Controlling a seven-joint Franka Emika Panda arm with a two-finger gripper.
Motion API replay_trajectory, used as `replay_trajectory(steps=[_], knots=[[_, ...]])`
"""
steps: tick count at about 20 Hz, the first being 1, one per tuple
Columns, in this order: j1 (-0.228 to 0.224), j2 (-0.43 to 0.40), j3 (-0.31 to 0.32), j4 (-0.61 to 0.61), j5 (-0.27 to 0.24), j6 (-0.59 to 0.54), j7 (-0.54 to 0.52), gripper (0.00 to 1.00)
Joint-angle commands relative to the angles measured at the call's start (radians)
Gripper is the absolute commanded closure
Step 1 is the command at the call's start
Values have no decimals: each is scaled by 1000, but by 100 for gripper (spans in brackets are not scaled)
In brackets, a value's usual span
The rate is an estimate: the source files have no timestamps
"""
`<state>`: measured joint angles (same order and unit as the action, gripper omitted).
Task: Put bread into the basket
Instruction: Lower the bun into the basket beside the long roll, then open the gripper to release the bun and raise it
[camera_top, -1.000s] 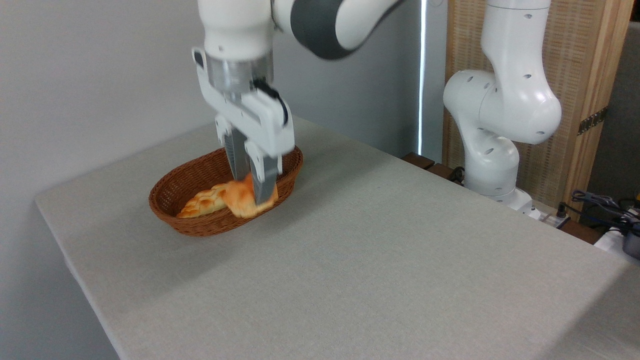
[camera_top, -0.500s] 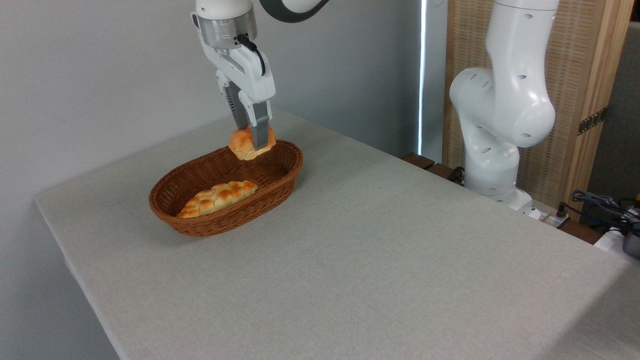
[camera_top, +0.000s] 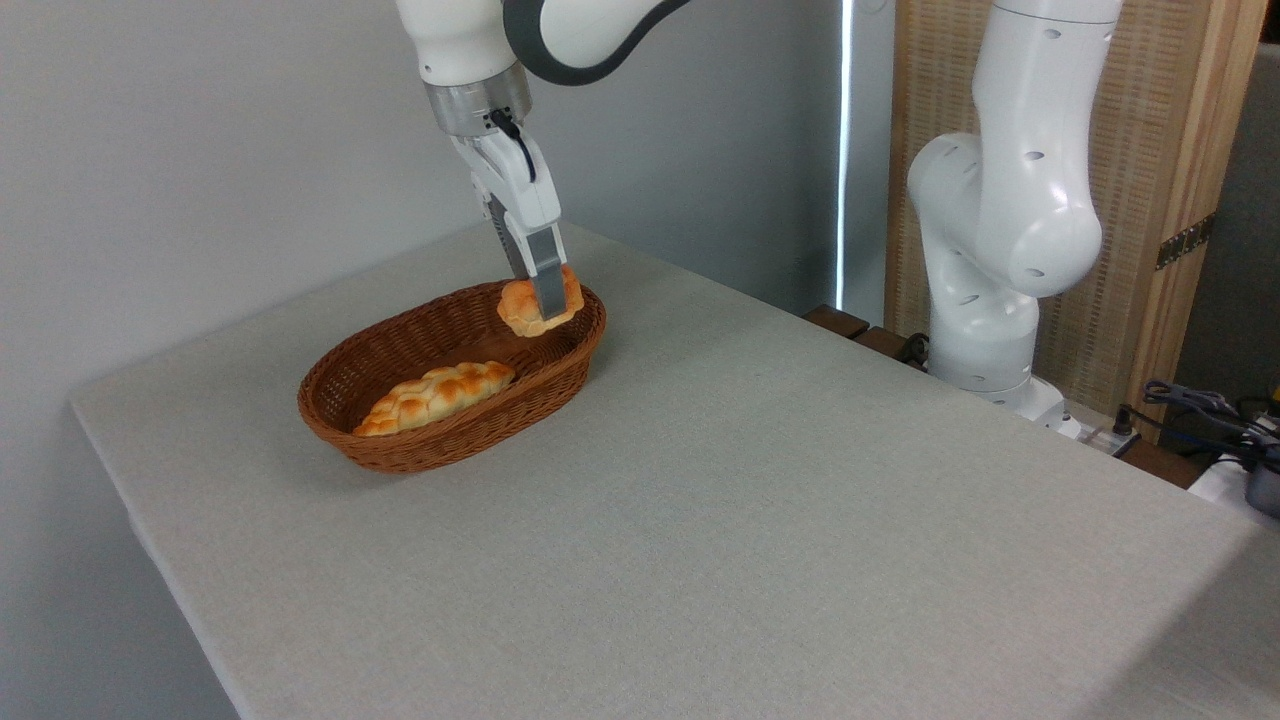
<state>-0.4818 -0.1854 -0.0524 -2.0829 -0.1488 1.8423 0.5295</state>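
pincer (camera_top: 540, 300) gripping bread (camera_top: 525, 306), over basket (camera_top: 440, 440) rim

The gripper (camera_top: 541, 300) holds the bread (camera_top: 522, 307) over the basket (camera_top: 400, 455).

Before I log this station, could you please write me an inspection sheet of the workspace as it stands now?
Surface: grey cloth-covered table, no spills or marks seen.
Job's things: bun held in the air over the far right end of the basket, not yet set down.
Clutter: braided loaf lying inside the basket; nothing else seen on the table.
Grippers: end effector shut on the bun, fingers pointing down and tilted.
Cables: black lead on the end effector body; loose cables beyond the table's right edge.
Surroundings: grey wall behind, wooden slatted panel at right, arm base beside the table.
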Motion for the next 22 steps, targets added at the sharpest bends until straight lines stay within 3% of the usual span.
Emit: replay_trajectory(steps=[1,4,19,22], knots=[[-29,0,9,-19,15,54,-28,17],[-49,7,8,-26,14,67,-32,0],[-49,0,19,-28,5,107,-57,0],[-25,-5,28,13,15,89,-54,0]])
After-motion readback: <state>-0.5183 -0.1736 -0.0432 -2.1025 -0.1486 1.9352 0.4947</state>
